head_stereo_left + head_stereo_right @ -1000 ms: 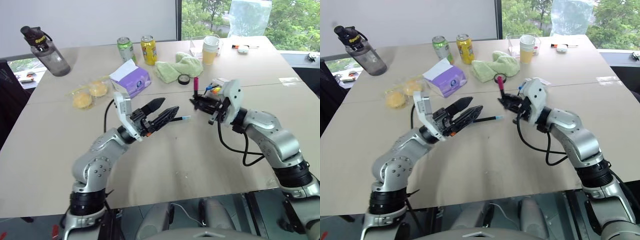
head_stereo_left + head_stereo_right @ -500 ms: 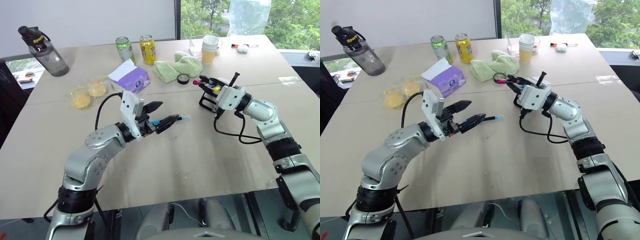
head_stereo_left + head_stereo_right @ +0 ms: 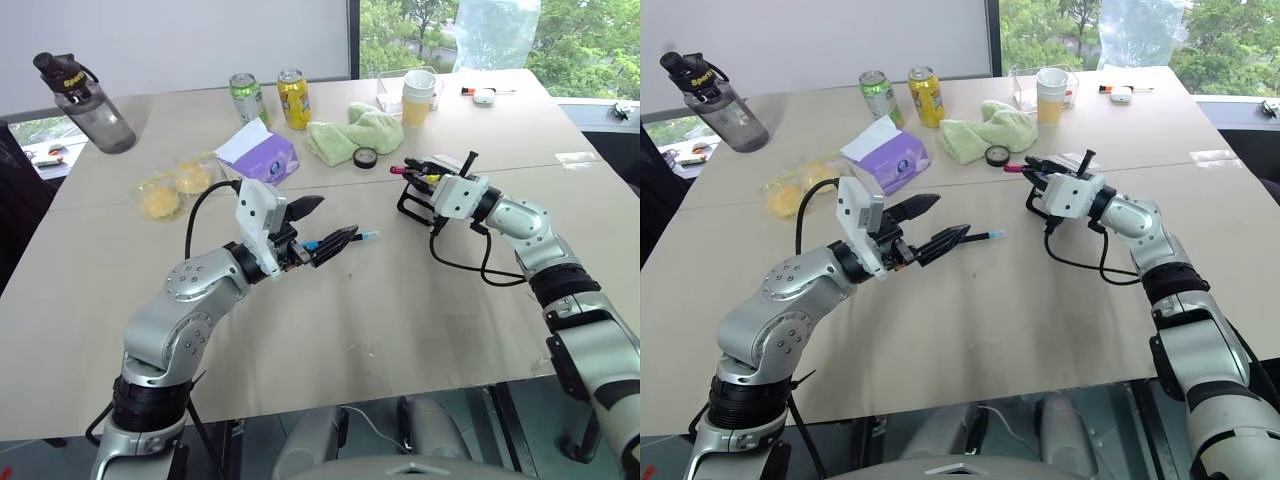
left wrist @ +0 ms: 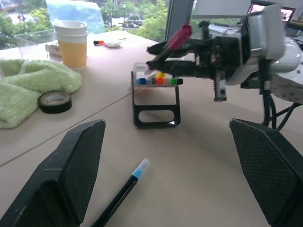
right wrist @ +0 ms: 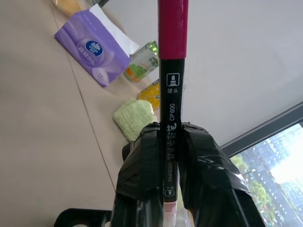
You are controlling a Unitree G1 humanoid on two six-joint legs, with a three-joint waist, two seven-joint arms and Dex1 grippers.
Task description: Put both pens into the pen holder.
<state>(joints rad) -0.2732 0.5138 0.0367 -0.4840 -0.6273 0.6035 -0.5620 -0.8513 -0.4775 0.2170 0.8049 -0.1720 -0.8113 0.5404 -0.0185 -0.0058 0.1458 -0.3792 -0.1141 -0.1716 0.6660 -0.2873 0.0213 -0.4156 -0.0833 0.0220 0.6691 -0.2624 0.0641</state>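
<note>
Left gripper [image 3: 322,226]: fingers spread wide and level, gripping nothing. The blue-tipped pen [image 4: 119,192] lies flat on the table [image 3: 380,330] beneath and between the two black fingers, its light blue end poking out past the fingertips toward the holder. Likely reason for the pose: the fingers straddle the pen so they can close on the barrel. Not lifted yet.

Pen holder [image 4: 156,100], centre-right on the table, well apart from the blue-tipped pen: a small black frame with a cut-out slot low in its side and a clear rim, with blue, orange, yellow and green marker caps showing along the top. It stands upright to the right of and a little nearer than the roll of black tape [image 3: 367,157] and green cloth [image 3: 357,133].

Right gripper [image 3: 428,172]: hovers directly over the holder's rim, carrying the pink-capped pen [image 5: 172,61]. The right wrist view shows the black barrel pinched between the two taped fingers, with the magenta cap well clear of them. The pen slants down to the rim, cap toward the tape roll. Judgement: it is held there for dropping in, but needs tilting further first; from these views I cannot tell whether the grip is slackening.

Both pens are slim with black barrels; neither is in the holder yet.
</note>
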